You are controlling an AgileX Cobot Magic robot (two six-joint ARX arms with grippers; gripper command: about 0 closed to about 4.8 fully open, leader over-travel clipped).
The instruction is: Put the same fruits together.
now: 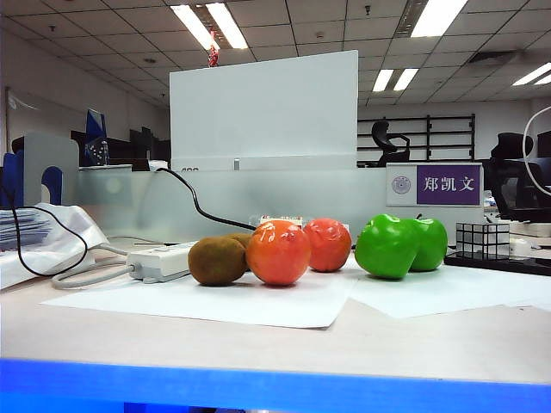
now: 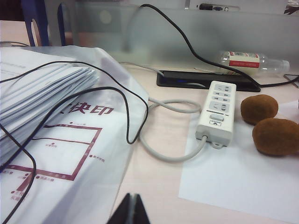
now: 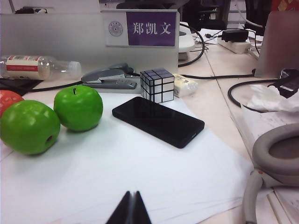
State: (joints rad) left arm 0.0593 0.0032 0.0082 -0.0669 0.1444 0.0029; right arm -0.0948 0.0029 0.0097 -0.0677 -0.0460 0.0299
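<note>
On white paper in the exterior view the fruits sit in pairs. Two brown kiwis (image 1: pixel 217 261) (image 1: pixel 241 239) are on the left, two orange-red fruits (image 1: pixel 278 252) (image 1: pixel 328 243) in the middle, and two green apples (image 1: pixel 387 246) (image 1: pixel 430 243) on the right. Neither arm shows in that view. My left gripper (image 2: pixel 132 200) is shut and empty, low over the table, well short of the kiwis (image 2: pixel 259 108) (image 2: pixel 275 136). My right gripper (image 3: pixel 132 198) is shut and empty over the paper, with the apples (image 3: pixel 29 127) (image 3: pixel 78 108) ahead to one side and an orange-red fruit (image 3: pixel 8 100) at the frame's edge.
A white power strip (image 2: pixel 217 112) with a looping cable lies beside the kiwis, next to a bagged stack of papers (image 2: pixel 42 93). A black phone (image 3: pixel 158 121), a grid cube (image 3: pixel 157 85), a stapler (image 3: pixel 110 77), a bottle (image 3: pixel 37 67) and grey headphones (image 3: pixel 275 154) crowd the right side.
</note>
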